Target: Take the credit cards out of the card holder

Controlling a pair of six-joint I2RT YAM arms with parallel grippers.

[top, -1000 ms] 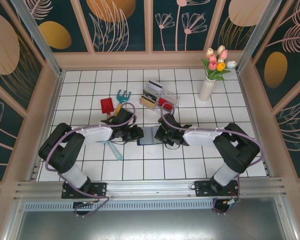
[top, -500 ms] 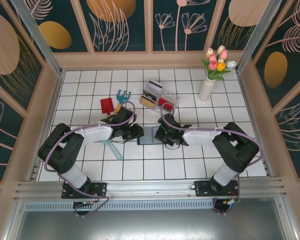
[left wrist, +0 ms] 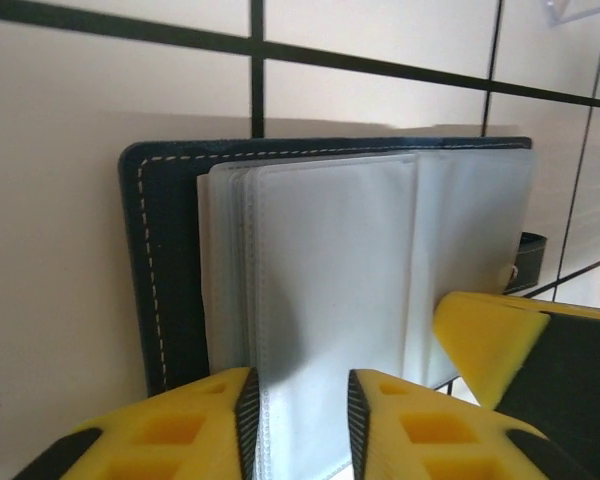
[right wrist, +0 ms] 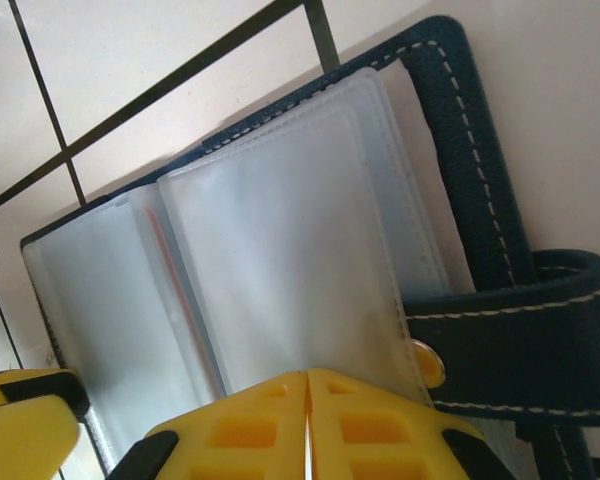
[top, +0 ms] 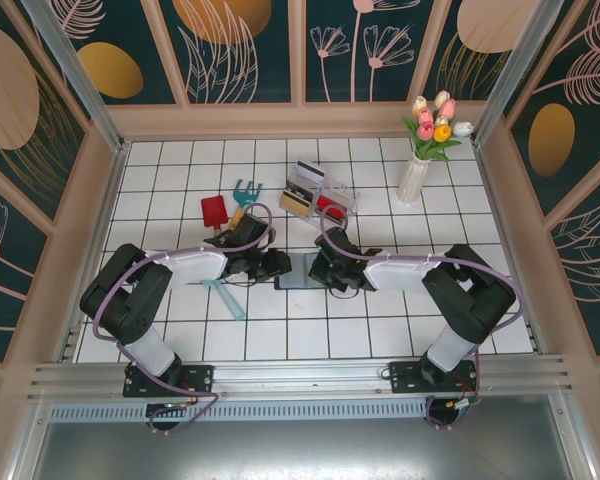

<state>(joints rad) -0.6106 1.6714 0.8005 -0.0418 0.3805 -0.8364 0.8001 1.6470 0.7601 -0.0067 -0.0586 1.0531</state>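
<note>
The card holder (top: 298, 272) lies open on the tiled surface (top: 380, 330), in the middle between the two arms, its clear sleeves (left wrist: 330, 280) lying flat on the navy cover. On the far side stands a clear box (top: 340, 196) with a tan card (top: 294, 203) and a red card (top: 329, 207) in it, well apart from the holder. Judging by that, part of the task looks done. A thin red line (right wrist: 175, 270) shows inside one sleeve near the spine. It may be the edge of a card not yet pulled out, so the emptying is probably unfinished.

The left fingers (left wrist: 180, 435) come at the holder from its left edge. They are parted, with the sleeves lying flat beneath the gap between them, not pinched. The right fingers (right wrist: 250, 425) come from the right edge. They are clenched tip to tip and sit at the sleeve edge just beside the clasp tab (right wrist: 520, 340), apparently pinning that side down. Whether they trap a leaf I cannot tell.
</note>
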